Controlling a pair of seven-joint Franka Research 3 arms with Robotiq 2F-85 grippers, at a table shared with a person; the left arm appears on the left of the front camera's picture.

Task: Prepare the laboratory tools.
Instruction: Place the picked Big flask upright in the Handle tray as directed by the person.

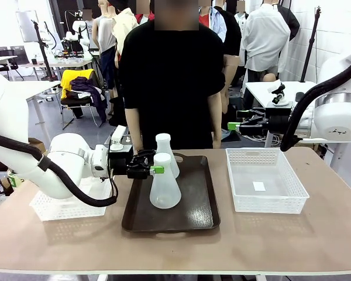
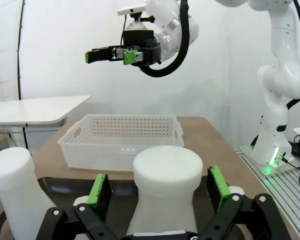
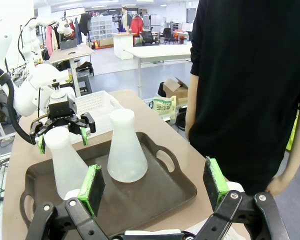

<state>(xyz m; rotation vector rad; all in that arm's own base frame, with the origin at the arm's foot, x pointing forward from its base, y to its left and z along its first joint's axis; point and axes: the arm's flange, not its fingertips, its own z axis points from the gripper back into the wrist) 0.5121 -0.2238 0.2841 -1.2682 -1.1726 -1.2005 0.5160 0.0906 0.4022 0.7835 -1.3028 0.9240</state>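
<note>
backing the left claw straight away from the neck is the move here, i reckon. its green pads sit spread on either side of the near flask's neck, not squeezing it, and the flask stands upright on its own base on the dark brown tray. so pull back level and along the line of the fingers, no twist and no lift, or a pad could catch the neck and tip the thing. these flasks look light and top-narrow, so even a small nudge would probably wobble it.

second flask is on the tray too, upright, just beyond the near one toward the person, close enough that i can't tell if they touch. in the left wrist view it's right beside one finger, so don't swing sideways on the way out.

the right claw hangs up beyond the tray's right side, pads spread wide with nothing between them, well clear of both flasks.

other stuff around the tray: a white lattice basket to its right on the worktop, with only a small white tag in it as far as i can see, and another white basket to its left, mostly hidden under the left arm. the person stands at the far edge right behind the tray, arms down, hands not over it.
</note>
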